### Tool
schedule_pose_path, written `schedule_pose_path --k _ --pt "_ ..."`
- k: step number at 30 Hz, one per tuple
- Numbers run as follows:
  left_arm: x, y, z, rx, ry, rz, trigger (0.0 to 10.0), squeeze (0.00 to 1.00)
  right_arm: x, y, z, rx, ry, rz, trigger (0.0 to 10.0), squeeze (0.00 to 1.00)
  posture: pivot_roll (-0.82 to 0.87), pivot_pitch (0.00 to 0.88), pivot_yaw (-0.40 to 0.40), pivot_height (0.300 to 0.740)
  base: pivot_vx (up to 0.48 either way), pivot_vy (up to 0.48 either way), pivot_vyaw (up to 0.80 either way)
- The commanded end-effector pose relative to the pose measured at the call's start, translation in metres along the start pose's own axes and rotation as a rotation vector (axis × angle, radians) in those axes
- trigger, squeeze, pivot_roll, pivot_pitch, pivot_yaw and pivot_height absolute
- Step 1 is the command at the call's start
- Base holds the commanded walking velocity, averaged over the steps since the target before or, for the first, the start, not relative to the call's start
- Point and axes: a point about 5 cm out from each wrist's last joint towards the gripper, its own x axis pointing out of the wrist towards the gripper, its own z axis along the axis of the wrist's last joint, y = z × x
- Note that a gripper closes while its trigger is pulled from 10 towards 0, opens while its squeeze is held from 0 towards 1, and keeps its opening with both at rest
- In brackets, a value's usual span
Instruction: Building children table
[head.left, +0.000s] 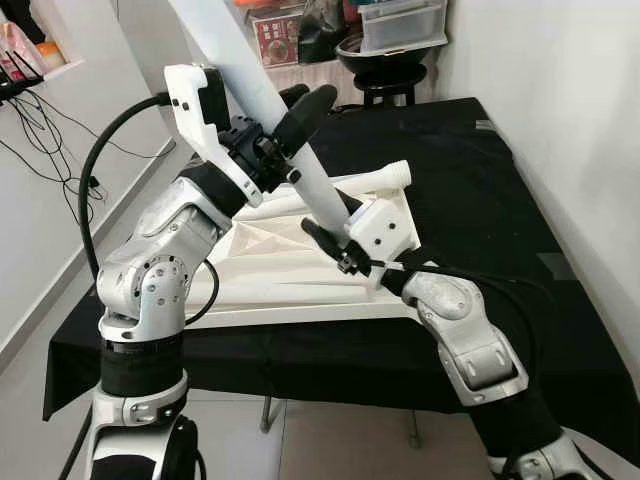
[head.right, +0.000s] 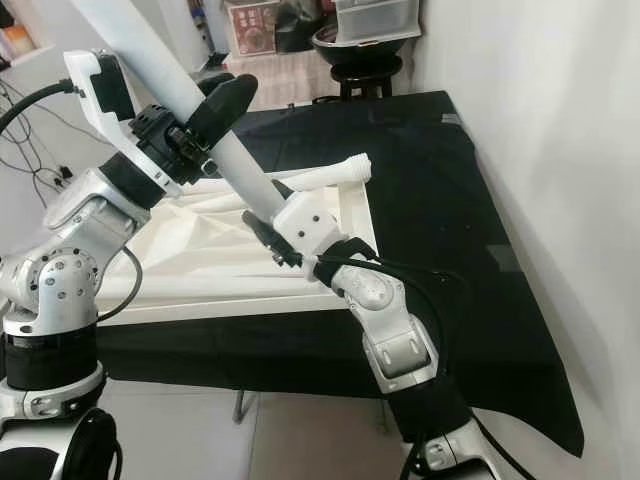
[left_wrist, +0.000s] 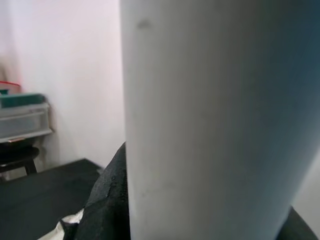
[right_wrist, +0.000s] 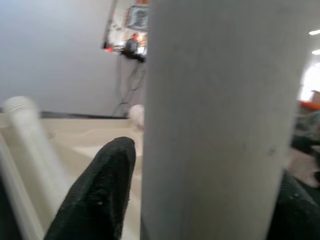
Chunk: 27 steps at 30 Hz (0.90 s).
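Left end effector clamps one white leg (head.left: 300, 165), right one open around it, axis 11-to-5 o'clock, over panel (head.left: 280, 260)

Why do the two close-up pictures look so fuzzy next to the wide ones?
Left wrist view: the white table leg sits right against the lens, soft and shaded. Right wrist view: same leg, blurred, with a black fingertip beside it. Both eye views: evenly lit and sharp, showing left gripper clamped on it and right gripper open around it.

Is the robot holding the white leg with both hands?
No, the left gripper grips the white leg higher up and the right gripper is open around it lower down.
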Motion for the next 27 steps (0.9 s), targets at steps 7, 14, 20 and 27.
schedule_pose_path --k 7,14,20,27 --pt "0.003 -0.026 -0.008 -0.078 0.029 -0.252 0.0 0.0 0.023 0.006 0.013 0.057 -0.021 0.026 10.0 1.0 -0.05 0.0 0.112 0.74 0.0 0.0 0.0" --pt "0.005 -0.035 -0.013 -0.095 0.04 -0.331 0.0 0.0 0.033 0.011 0.011 0.13 0.034 -0.003 0.0 0.0 -0.05 0.0 0.111 0.74 0.0 0.0 0.0" --pt "0.006 -0.039 -0.016 -0.114 0.034 -0.348 0.0 0.0 0.034 0.008 0.006 0.189 0.069 -0.049 0.0 0.0 -0.05 0.0 0.114 0.74 0.0 0.0 0.0" --pt "0.007 -0.043 -0.018 -0.132 0.031 -0.361 0.0 0.0 0.03 0.003 -0.002 0.189 0.121 -0.075 0.0 0.0 -0.05 0.002 0.116 0.74 0.0 0.0 0.0"
